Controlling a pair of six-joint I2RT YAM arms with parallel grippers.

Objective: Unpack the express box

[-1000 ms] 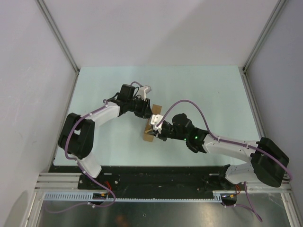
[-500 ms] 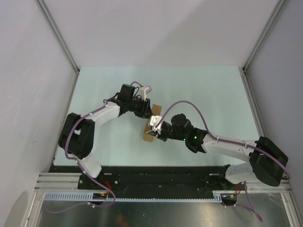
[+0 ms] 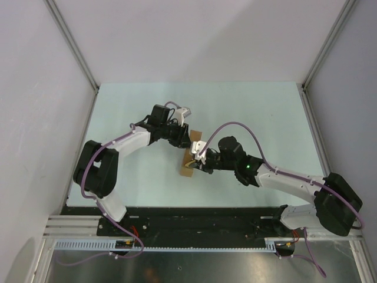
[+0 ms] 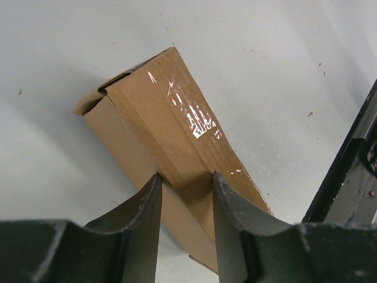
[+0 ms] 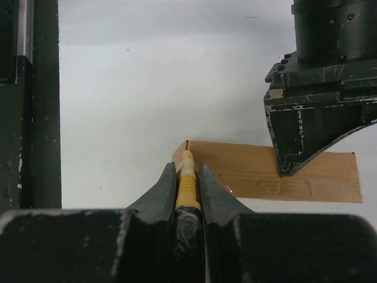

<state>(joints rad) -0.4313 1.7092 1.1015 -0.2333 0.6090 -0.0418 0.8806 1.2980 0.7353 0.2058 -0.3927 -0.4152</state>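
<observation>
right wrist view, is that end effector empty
No, the right end effector is shut on a yellow utility knife, its tip at the edge of the express box.

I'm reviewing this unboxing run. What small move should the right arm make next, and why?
Probably draw the knife to the right along the tape on the express box: its tip sits at the box's edge, and the left tool clamps the box.

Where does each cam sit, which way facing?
Top external: above and behind the bases, looking down at the table; left gripper and right gripper show.
Left wrist: on the left arm, looking past its fingers at the express box.
Right wrist: on the right arm, looking along its fingers and the utility knife.
Both wrist views share the express box.
</observation>
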